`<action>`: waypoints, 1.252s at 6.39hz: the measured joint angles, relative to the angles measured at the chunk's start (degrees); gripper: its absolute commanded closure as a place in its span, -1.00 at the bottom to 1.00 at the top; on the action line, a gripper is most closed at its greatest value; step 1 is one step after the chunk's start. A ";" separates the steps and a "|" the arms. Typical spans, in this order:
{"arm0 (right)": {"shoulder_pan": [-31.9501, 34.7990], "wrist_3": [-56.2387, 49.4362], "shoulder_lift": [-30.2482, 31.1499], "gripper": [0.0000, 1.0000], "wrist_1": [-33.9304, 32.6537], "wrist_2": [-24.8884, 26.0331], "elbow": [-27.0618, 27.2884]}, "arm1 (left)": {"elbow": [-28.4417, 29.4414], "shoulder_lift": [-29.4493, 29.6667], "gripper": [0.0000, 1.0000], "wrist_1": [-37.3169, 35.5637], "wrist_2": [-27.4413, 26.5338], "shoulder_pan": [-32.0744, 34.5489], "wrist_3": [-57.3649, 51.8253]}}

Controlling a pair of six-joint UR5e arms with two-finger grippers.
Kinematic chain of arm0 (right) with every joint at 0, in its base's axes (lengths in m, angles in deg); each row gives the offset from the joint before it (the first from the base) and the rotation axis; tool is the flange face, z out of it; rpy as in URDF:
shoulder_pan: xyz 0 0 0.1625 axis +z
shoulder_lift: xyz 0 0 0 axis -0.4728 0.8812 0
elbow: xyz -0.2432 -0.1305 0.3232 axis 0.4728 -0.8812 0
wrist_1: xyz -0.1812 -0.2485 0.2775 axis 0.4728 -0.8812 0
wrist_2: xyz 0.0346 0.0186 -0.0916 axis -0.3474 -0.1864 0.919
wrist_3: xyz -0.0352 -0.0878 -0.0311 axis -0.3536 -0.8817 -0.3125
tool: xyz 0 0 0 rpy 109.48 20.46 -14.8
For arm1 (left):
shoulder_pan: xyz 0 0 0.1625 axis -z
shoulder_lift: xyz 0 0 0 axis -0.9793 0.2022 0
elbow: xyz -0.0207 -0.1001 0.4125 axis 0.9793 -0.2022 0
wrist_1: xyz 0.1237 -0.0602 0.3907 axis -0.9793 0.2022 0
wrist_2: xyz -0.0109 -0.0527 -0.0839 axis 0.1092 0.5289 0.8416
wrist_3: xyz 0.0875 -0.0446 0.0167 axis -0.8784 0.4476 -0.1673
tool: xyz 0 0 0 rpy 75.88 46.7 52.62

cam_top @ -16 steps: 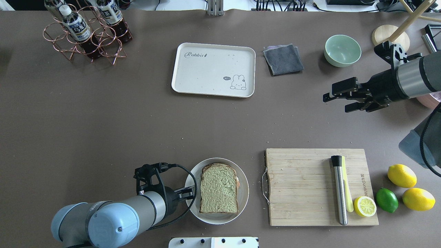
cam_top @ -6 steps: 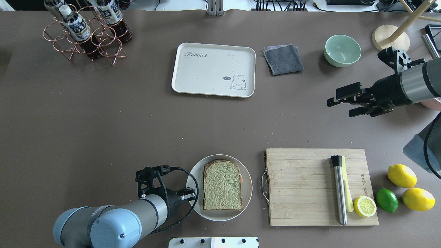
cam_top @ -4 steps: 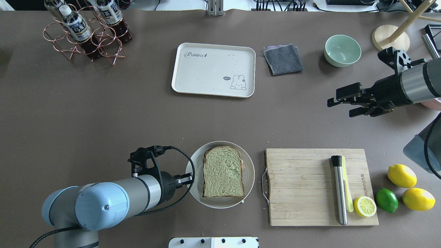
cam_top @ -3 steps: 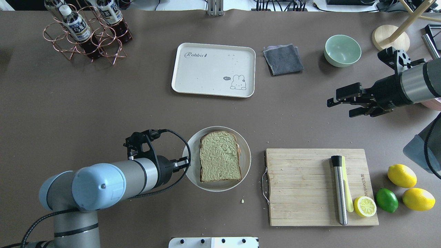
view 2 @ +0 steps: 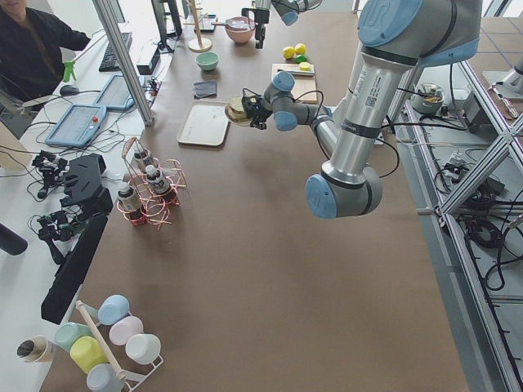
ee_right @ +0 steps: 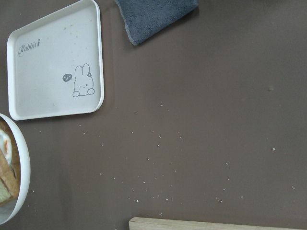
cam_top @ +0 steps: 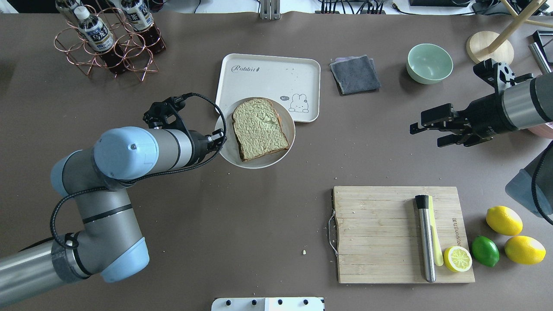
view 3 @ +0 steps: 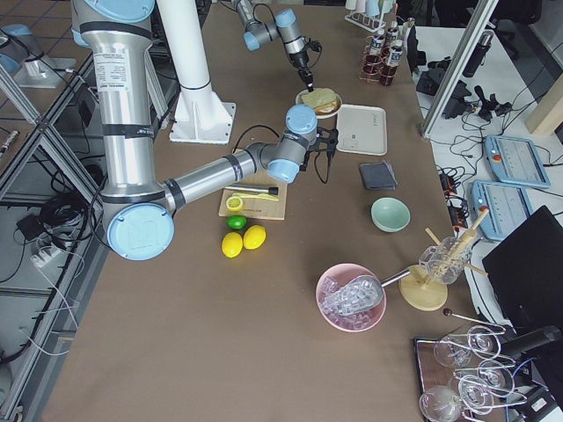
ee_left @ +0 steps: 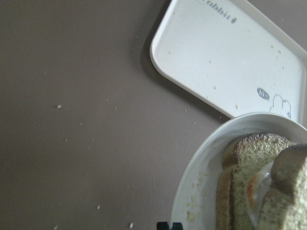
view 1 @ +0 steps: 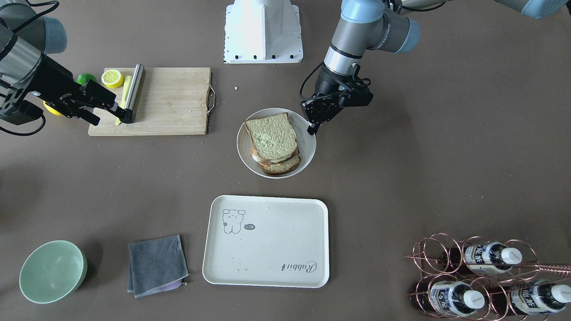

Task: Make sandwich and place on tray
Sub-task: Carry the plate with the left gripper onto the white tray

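Plate (cam_top: 264,162) (sandwich (cam_top: 259,128) aboard) has moved toward tray (cam_top: 268,77) in left end effector (cam_top: 220,138).

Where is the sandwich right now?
In the overhead view, the sandwich sits on a round white plate left of centre, gripped at its rim by the left gripper, overlapping the tray's near edge.

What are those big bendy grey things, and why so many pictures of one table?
They are robot arms, a left one and a right one, each ending in a pinching tool. Cameras look from above, across the table, both ends, and each wrist. The left tool pinches the rim of a white plate with a sandwich on it, lifted near the cream tray. The right tool is open and empty. On the table lie a wooden cutting board, lemons, a lime, a green bowl and a grey cloth.
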 measured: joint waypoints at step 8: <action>-0.07 0.00 -0.68 -1.00 -0.06 0.10 -0.58 | 35.57 20.99 1.00 7.51 -0.31 5.74 5.42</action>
